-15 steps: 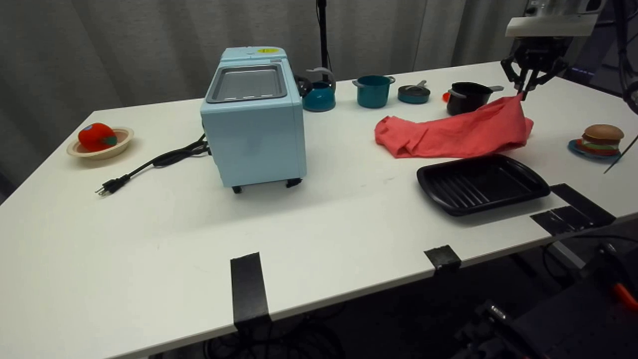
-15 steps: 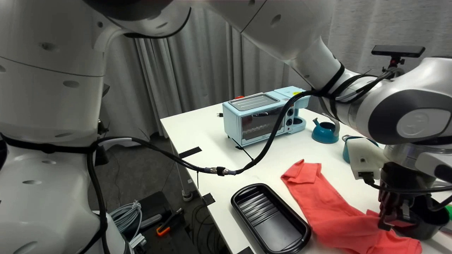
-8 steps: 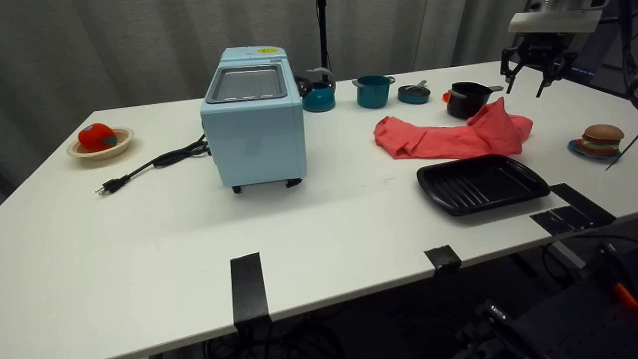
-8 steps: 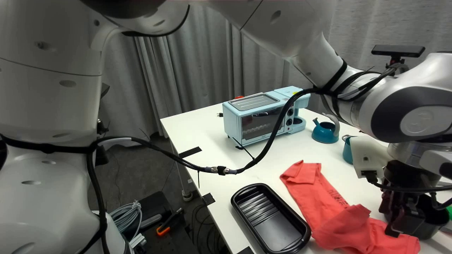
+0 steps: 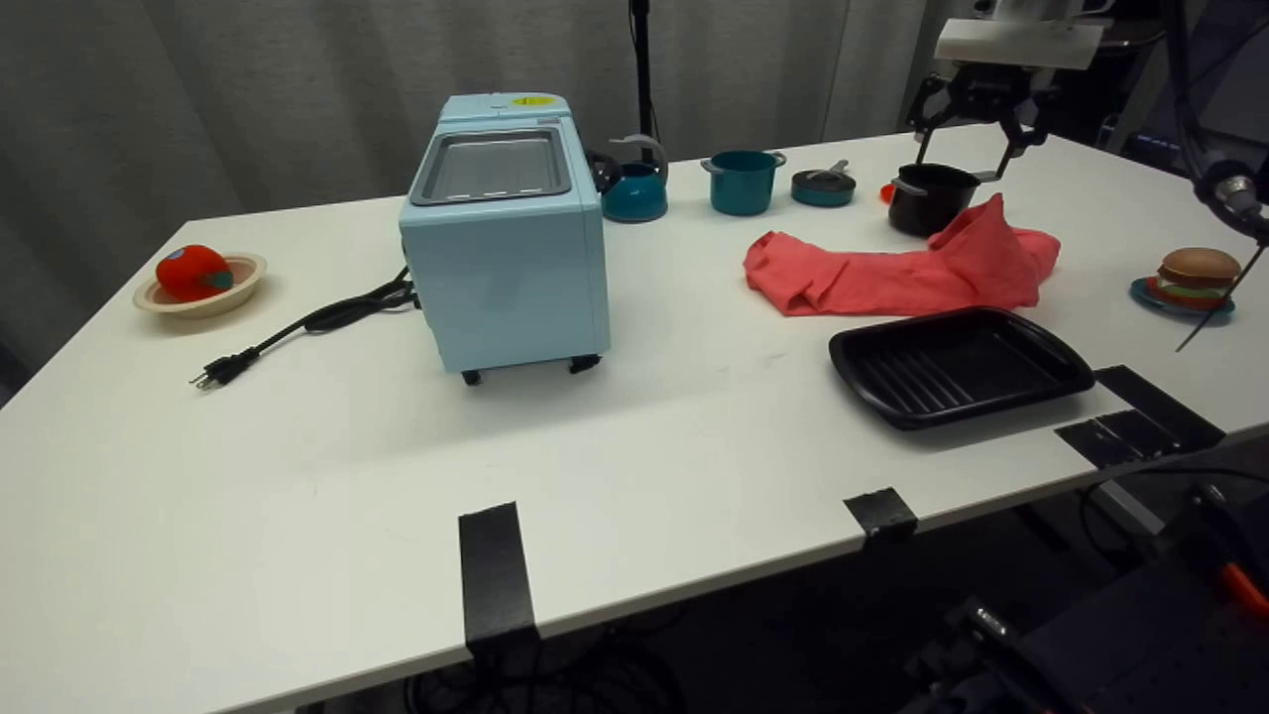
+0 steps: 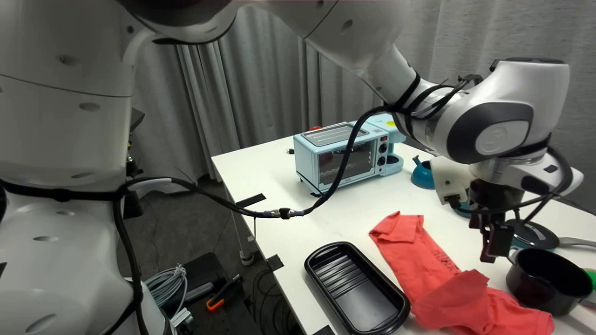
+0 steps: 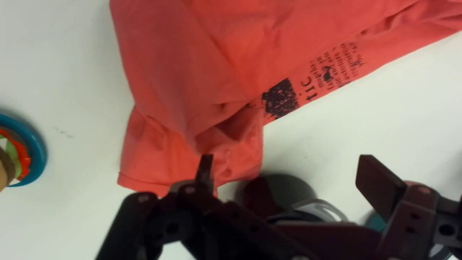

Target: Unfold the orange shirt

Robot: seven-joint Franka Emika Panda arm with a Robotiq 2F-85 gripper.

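Orange shirt: folded, inward of taped edge of surface; end effector: spread, holding nothing, having just let go of raised fold.

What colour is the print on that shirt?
The print is black, a speckled patch beside lettering; best seen in the wrist view.

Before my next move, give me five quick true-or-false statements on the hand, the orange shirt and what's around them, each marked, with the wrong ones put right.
1. The hand is open. True.
2. In the wrist view, dark print shows on the orange shirt. True.
3. The orange shirt is spread fully flat. False: it lies bunched, with a raised peak.
4. The burger sits on a blue plate. True.
5. The hand hangs over the toaster oven. False: it is near the black pot.
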